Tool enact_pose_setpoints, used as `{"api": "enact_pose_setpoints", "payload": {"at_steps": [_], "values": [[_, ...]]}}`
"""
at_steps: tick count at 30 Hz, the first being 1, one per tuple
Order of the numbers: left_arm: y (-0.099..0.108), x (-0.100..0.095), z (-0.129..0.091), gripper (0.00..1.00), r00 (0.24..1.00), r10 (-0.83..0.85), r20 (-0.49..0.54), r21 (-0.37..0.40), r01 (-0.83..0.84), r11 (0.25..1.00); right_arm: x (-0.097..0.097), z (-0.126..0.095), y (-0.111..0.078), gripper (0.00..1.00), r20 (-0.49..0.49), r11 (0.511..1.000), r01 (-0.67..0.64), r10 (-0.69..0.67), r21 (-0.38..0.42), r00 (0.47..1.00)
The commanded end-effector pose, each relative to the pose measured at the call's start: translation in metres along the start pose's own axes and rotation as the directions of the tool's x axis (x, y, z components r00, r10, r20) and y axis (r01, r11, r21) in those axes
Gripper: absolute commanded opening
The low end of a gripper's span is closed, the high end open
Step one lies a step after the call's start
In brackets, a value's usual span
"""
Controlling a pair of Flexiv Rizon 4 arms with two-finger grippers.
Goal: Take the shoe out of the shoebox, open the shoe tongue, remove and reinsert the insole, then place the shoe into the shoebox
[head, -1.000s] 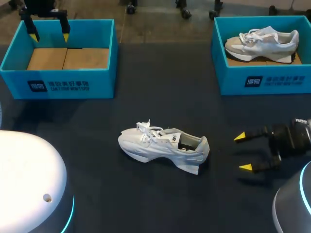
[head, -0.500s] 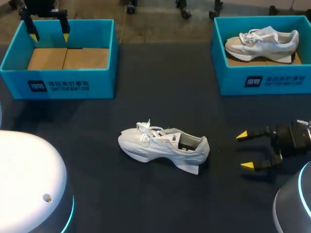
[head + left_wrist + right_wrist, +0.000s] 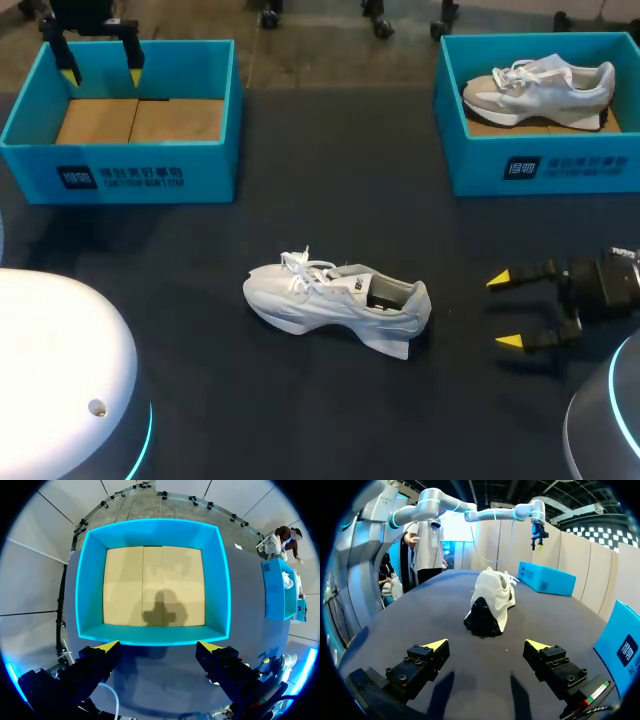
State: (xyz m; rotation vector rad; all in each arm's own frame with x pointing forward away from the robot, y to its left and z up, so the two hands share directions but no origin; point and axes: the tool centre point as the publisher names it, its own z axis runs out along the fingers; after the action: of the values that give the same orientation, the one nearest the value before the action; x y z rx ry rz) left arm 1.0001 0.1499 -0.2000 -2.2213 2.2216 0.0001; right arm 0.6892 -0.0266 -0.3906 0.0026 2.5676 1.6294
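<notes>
Right gripper (image 3: 503, 311): fingers spread wide and holding nothing. It hangs low over the table, off the heel end of the white shoe (image 3: 335, 300), near it but not touching.
Left gripper (image 3: 102, 76): also spread and empty, well apart from the shoe on its toe side, above the empty shoebox (image 3: 120, 175).
Shoe: out on the dark table (image 3: 300, 420), between the two boxes and nearer the robot than either. Its heel is turned toward the right gripper and its laces (image 3: 300, 266) toward the left.
Opening: a dark mouth (image 3: 385, 292) shows behind the laces. I cannot tell how the insole sits inside.
Weight: probably light, one arm should lift it.
Stiffness: likely a soft upper that folds under pressure. The sole and heel cup should be firmer.
Surface: fabric, probably not slippery.
Where to hold: the heel collar or across the midfoot seems safest. The tongue wants a light pinch at its tip.
Risk: a one-sided push may slide or tip it.
Second shoebox (image 3: 540, 165): beyond the heel side of the shoe, holding a grey shoe (image 3: 540, 88).
</notes>
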Motion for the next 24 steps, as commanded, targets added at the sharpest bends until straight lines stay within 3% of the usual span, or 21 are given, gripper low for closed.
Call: {"api": "enact_pose_setpoints", "payload": {"at_steps": [1,14,24], "values": [[0.000,0.000,0.000,1.00,1.000,0.000,0.000,0.000,0.000,1.000,0.000,0.000,0.001,1.00,0.002,1.000,0.000,0.000,0.004,1.000],[0.000,0.000,0.000,1.00,1.000,0.000,0.000,0.000,0.000,1.000,-0.004,0.024,0.015,1.00,0.129,0.998,-0.061,0.058,0.025,0.990],[0.000,0.000,0.000,1.00,1.000,0.000,0.000,0.000,0.000,1.000,0.004,0.037,0.025,1.00,0.301,0.987,-0.153,0.131,0.049,0.945]]}}
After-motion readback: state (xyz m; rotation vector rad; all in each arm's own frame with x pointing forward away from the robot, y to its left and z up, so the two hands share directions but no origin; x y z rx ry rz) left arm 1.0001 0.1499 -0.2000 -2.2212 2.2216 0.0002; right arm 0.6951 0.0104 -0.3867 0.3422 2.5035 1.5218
